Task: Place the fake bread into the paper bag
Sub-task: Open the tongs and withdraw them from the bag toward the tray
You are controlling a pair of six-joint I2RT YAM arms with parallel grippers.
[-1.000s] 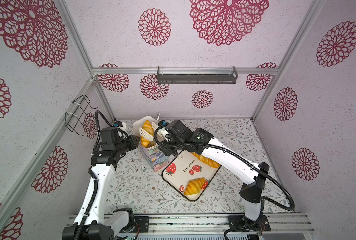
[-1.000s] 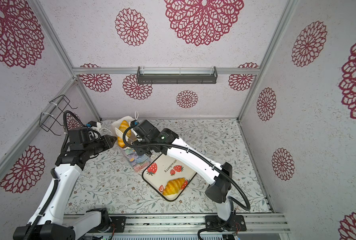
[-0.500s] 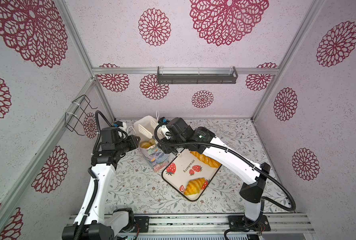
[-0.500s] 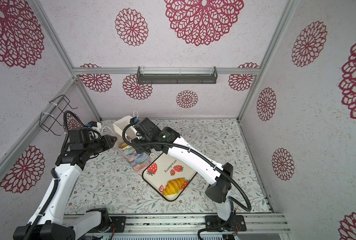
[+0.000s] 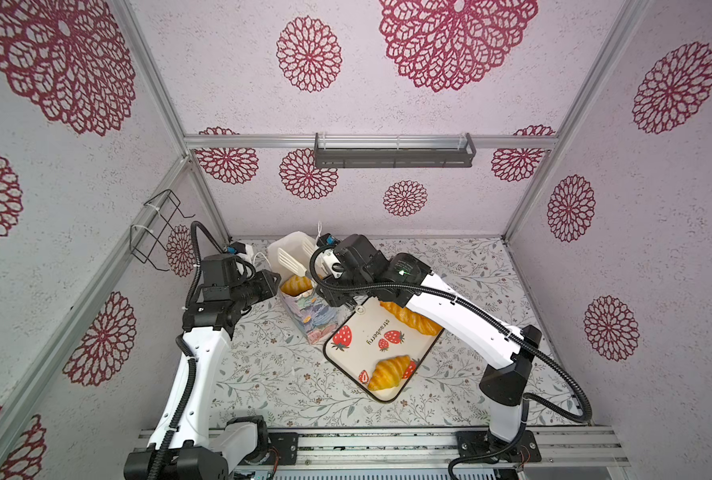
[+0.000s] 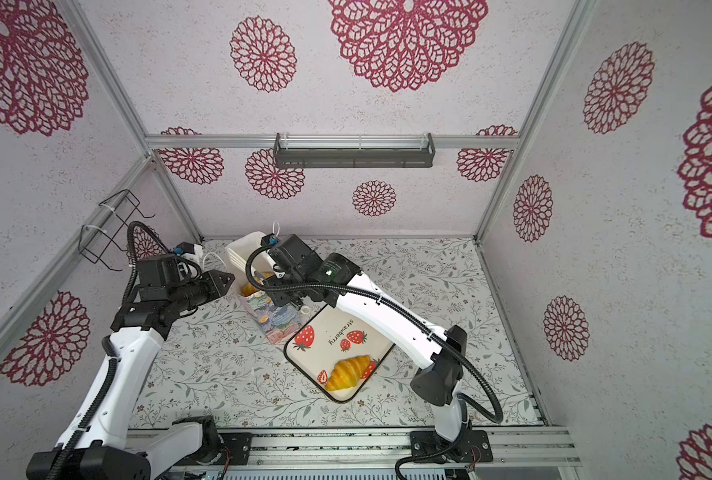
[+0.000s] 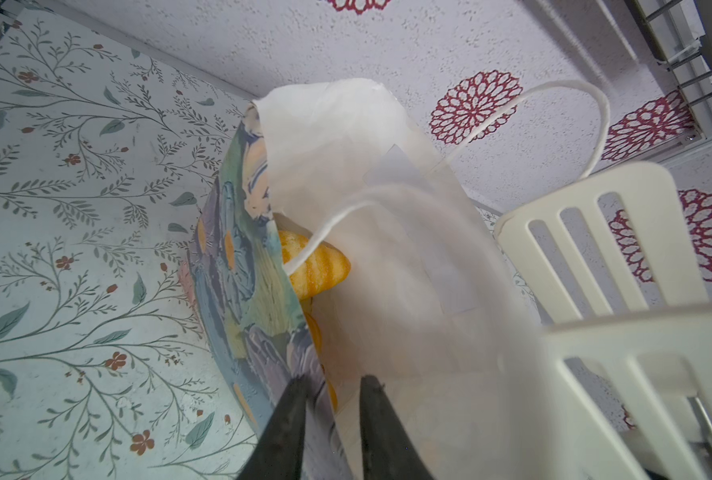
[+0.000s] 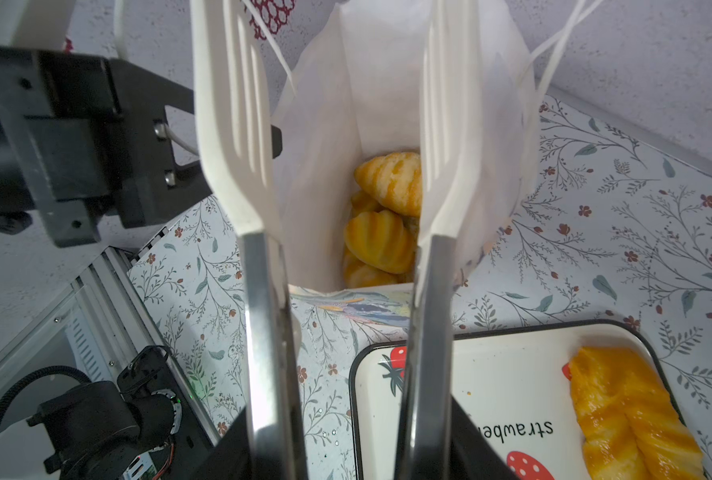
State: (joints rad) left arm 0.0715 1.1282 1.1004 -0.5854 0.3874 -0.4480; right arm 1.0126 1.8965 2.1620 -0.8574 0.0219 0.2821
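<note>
Pale textured walls (image 5: 429, 108) printed with crimson rosettes box in a table (image 5: 262, 374) covered in a leafy, flowered pattern. On it lies a glossy cream rounded-rectangle tray (image 5: 358, 361) with strawberry pictures, set on a diagonal.

At its rear corner the paper bag (image 5: 312, 320) stands on its base, long axis upright and mouth upward. It is pastel and brush-stroked outside, plain white inside, with thin cord handles.

The left gripper (image 7: 331, 415) is clamped on the bag's side wall at the rim, one black finger outside and one inside. The right gripper (image 8: 350, 449) is closed around the metal arms of tongs (image 8: 238, 124). Their white slotted plastic blades stand apart above the bag's mouth.

Some of the fake bread (image 8: 377, 241) is in the bag: shiny orange ribbed pieces piled below and between the blades, just inside the wall from the left fingers.

A twisted loaf (image 5: 412, 322) lies lengthwise along the tray's far long edge, partly under the right arm. One croissant (image 5: 389, 370) lies across the near end, well apart from both grippers.
</note>
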